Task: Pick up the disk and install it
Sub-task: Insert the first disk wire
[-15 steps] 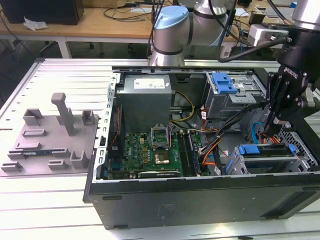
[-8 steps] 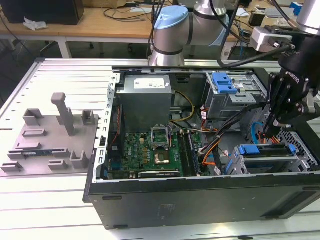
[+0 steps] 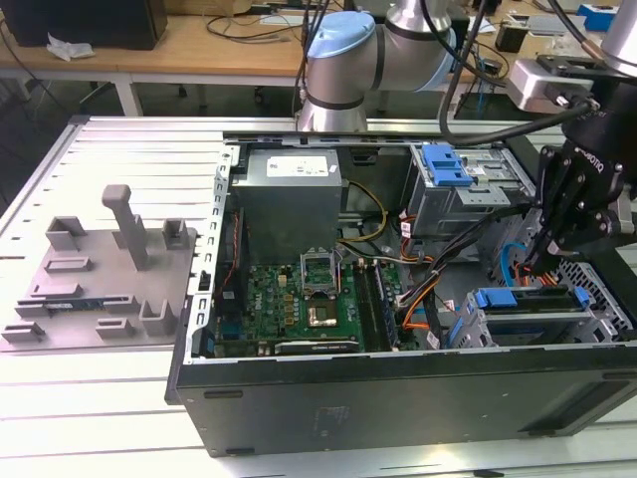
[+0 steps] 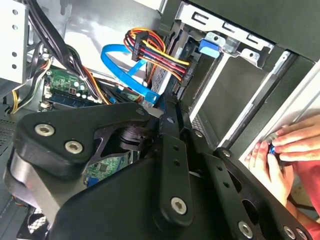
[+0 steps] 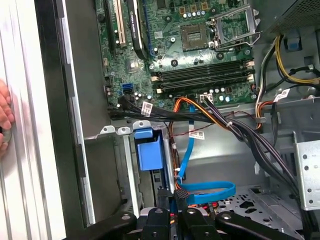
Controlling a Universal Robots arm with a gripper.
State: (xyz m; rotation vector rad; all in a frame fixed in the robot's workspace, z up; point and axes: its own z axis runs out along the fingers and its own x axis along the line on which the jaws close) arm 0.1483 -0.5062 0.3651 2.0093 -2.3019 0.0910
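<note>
Inside the open computer case (image 3: pixel 398 388), at the exterior view's lower right, the disk (image 3: pixel 526 301) sits in its metal drive cage (image 3: pixel 542 329) with its blue frame showing along the top. Directly above it hangs the black gripper (image 3: pixel 557 234), fingers pointing down close to the frame; the jaws are nearly closed. Beside the case wall, in the second wrist view, a person's hands (image 4: pixel 280 150) pinch a small blue part.
</note>
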